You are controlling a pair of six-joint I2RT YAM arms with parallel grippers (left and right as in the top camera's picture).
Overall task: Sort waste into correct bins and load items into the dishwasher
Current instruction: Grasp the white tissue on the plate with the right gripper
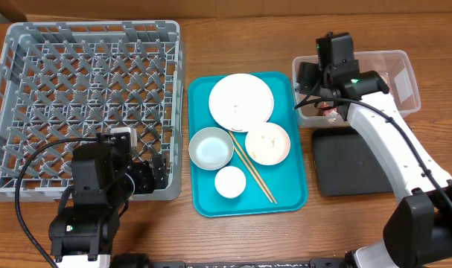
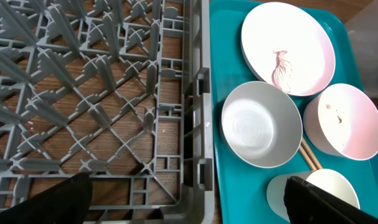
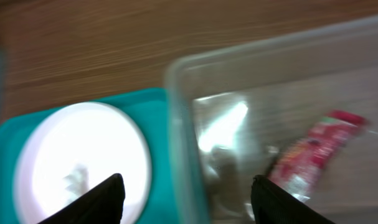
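Note:
The red-and-white snack wrapper point(image 3: 313, 155) lies inside the clear plastic tub point(image 1: 400, 63), seen in the right wrist view, and peeks out under the arm overhead point(image 1: 331, 112). My right gripper point(image 3: 185, 202) is open and empty above the tub's left wall point(image 3: 182, 143). The black tray point(image 1: 345, 160) lies in front of the tub. On the teal tray point(image 1: 293, 190) sit a large plate point(image 1: 241, 100), two bowls, a small cup point(image 1: 230, 182) and chopsticks point(image 1: 254, 175). My left gripper point(image 2: 189, 202) is open and empty over the near right corner of the grey dish rack point(image 1: 84, 104).
The teal tray lies between the rack and the tub on a wooden table point(image 1: 226, 45). In the left wrist view the grey bowl point(image 2: 261, 124) is closest to the rack's wall point(image 2: 201, 124). A cable point(image 1: 393, 126) runs along the right arm.

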